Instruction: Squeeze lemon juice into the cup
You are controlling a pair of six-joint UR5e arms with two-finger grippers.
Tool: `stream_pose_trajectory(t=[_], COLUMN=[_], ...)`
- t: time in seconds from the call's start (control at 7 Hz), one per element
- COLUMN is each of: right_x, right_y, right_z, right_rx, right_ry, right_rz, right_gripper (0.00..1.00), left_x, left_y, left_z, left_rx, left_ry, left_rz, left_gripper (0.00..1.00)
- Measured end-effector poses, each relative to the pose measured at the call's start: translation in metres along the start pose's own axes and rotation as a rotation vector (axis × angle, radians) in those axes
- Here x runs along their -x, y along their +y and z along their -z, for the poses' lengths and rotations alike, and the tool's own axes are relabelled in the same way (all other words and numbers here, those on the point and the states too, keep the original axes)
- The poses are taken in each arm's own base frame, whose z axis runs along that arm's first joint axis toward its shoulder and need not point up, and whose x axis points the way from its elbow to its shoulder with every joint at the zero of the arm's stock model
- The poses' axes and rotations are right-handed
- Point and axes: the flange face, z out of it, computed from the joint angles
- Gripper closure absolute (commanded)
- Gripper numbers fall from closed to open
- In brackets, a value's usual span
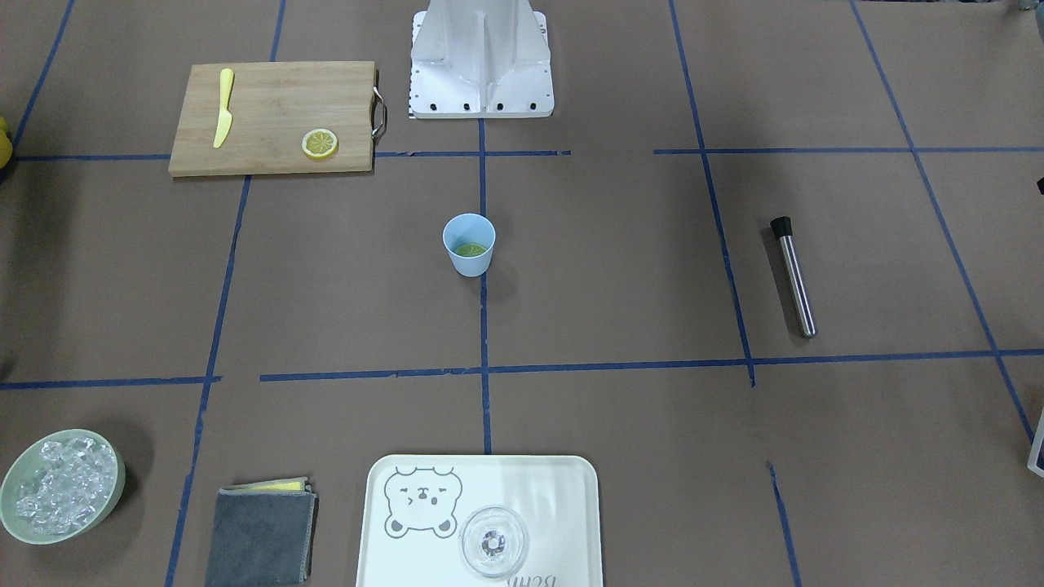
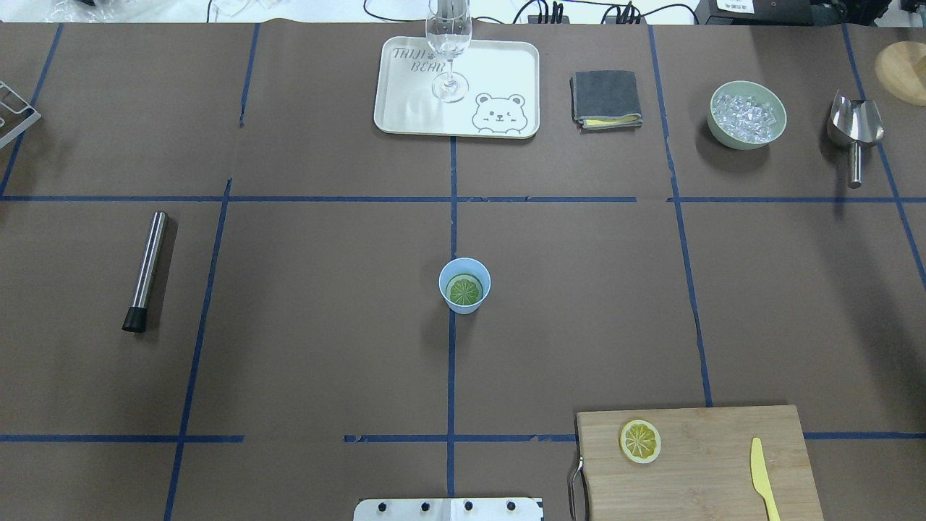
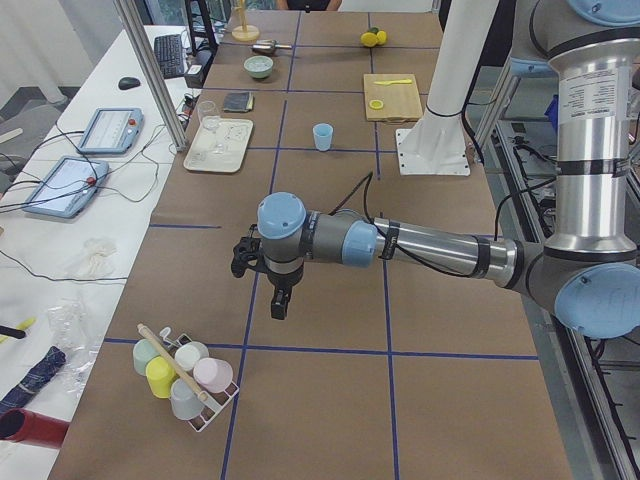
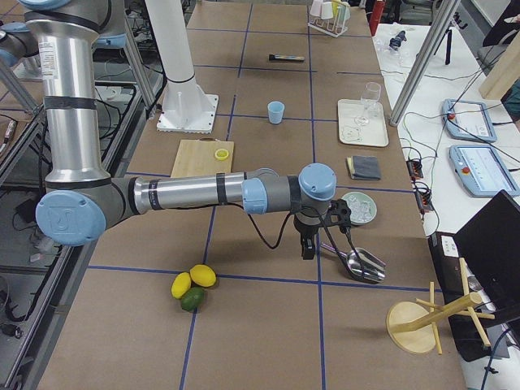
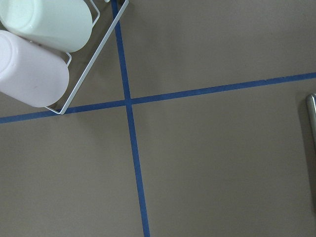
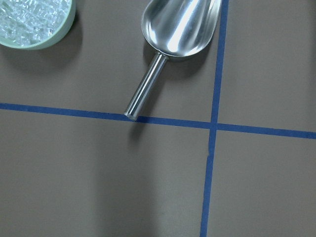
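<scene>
- Lemon (image 2: 464,290): a slice is seen lying flat on the bottom of the cup (image 1: 471,262), ringed by its walls. It looks greenish there, possibly tinted by the blue plastic.
- The cup is stood upright at the middle of the bench (image 2: 325,340), on a blue tape line.
- A second slice (image 2: 640,441) is laid on the board (image 2: 709,463), and the knife (image 2: 759,474) lies well apart from it on the same board.
- The left gripper (image 3: 280,310) is held above the bench at its left end, pointed down, near a rack (image 3: 185,375) of pastel cups and well apart from the blue cup. It is shown only from the side, so it cannot be told whether its fingers are wide or narrow.
- The right gripper (image 4: 307,250) is held above the right end, pointed down, just beside the scoop (image 6: 180,24) and near the bowl (image 2: 747,144) of ice. The spread of its fingers cannot be told either.
- A steel rod (image 2: 147,268) with a black tip is laid on the left half, well apart from the cup.
</scene>
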Motion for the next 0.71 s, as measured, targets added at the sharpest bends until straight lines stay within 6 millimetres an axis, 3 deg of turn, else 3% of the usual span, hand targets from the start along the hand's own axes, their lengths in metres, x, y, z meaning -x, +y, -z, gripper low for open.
stream_pose_trajectory(t=[0.43, 0.71], right_x=[0.004, 0.003], right_y=[-0.001, 0.001], right_z=[0.002, 0.001], right_rx=[0.000, 0.004], right_ry=[-0.011, -0.009], right_rz=[0.010, 0.005], right_gripper=[0.00, 0.00], left_x=[0.014, 0.019], left_y=[0.010, 0.012], left_z=[-0.004, -0.010], left_rx=[0.009, 0.017], left_ry=[-0.019, -0.015], left_rz=[-0.092, -0.056], left_gripper=[0.00, 0.00])
